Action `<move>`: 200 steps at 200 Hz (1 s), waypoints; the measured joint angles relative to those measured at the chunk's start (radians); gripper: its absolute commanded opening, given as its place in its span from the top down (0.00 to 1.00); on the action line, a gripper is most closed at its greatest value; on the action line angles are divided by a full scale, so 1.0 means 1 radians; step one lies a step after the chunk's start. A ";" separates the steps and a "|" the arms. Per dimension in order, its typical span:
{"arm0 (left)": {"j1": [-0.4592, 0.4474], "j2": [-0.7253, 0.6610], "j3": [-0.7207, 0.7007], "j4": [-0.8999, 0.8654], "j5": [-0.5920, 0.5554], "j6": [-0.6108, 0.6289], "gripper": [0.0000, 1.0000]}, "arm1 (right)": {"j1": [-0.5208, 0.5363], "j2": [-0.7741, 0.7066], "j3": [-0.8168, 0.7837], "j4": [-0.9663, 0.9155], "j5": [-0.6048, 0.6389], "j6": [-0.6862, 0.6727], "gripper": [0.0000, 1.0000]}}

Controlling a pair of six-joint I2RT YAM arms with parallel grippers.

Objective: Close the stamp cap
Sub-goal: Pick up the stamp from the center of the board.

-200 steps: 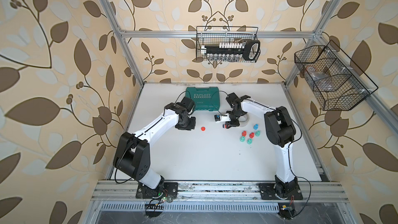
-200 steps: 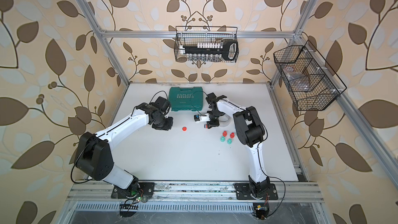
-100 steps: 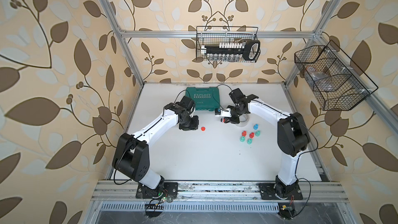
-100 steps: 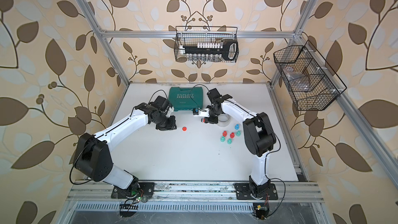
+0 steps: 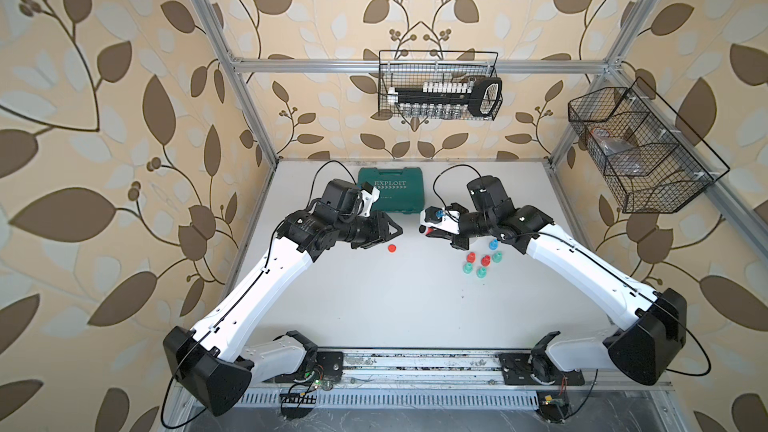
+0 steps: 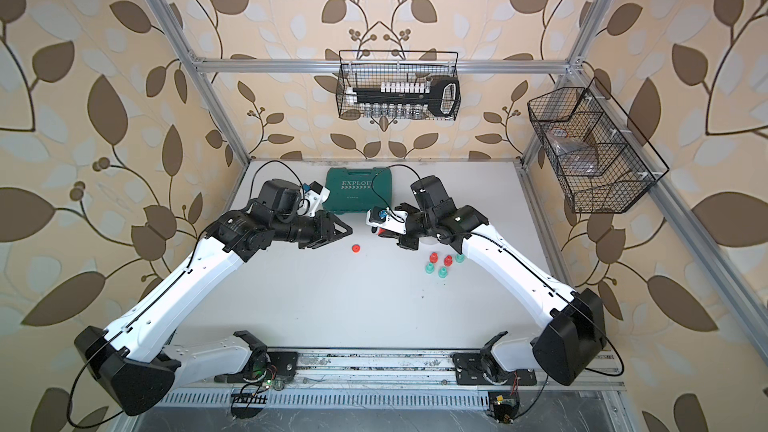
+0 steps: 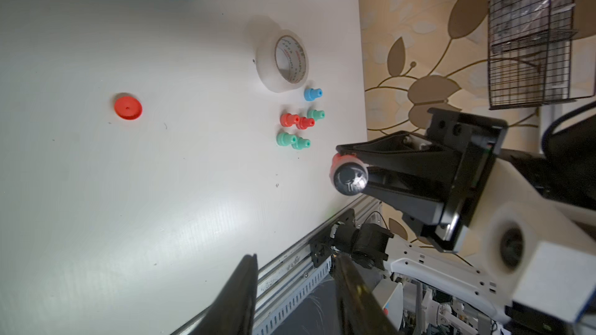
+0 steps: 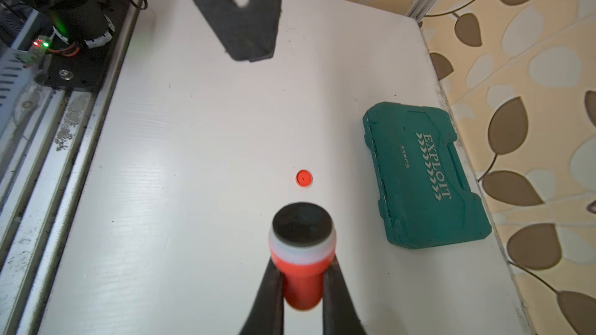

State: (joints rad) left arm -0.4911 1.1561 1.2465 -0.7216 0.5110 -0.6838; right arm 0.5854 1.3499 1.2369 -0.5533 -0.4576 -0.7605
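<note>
Two arms face each other over the white bench (image 5: 374, 305). In both top views the red cap (image 5: 391, 248) lies flat on the bench, just beside the left end effector (image 5: 394, 229) and farther from the right end effector (image 5: 428, 229). In the left wrist view its fingers (image 7: 245, 288) stand partly apart with nothing between them, and the cap lies ahead. In the right wrist view the right one grips the red stamp (image 8: 301, 262), its long axis about level and its black pad facing the left arm. I judge the left arm nearer to the cap.
</note>
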 measured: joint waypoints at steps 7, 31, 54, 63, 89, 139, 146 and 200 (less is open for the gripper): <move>0.000 -0.017 0.001 -0.001 0.003 -0.009 0.56 | 0.008 -0.016 -0.002 0.000 0.000 0.009 0.91; -0.001 -0.061 0.017 -0.010 0.006 -0.041 0.55 | 0.026 -0.065 -0.005 -0.003 0.001 0.033 0.91; -0.017 -0.070 0.050 -0.011 0.006 -0.062 0.55 | 0.038 -0.111 -0.018 0.000 0.001 0.050 0.91; -0.030 -0.070 0.061 -0.011 0.003 -0.071 0.54 | 0.043 -0.124 -0.023 0.000 0.001 0.057 0.91; -0.090 -0.069 0.088 -0.011 -0.011 -0.088 0.53 | 0.060 -0.148 -0.031 0.005 0.002 0.072 0.91; -0.187 -0.045 0.102 -0.005 -0.055 -0.125 0.50 | 0.085 -0.182 -0.034 0.016 0.001 0.085 0.91; -0.201 -0.039 0.102 -0.002 -0.060 -0.131 0.50 | 0.087 -0.187 -0.034 0.021 0.001 0.086 0.91; -0.284 0.011 0.104 0.040 -0.101 -0.159 0.46 | 0.096 -0.205 -0.039 0.041 0.001 0.092 0.91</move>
State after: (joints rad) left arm -0.7750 1.1675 1.3506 -0.6815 0.4103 -0.8425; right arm 0.6815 1.1446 1.1984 -0.5121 -0.4564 -0.6689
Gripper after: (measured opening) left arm 0.537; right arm 0.125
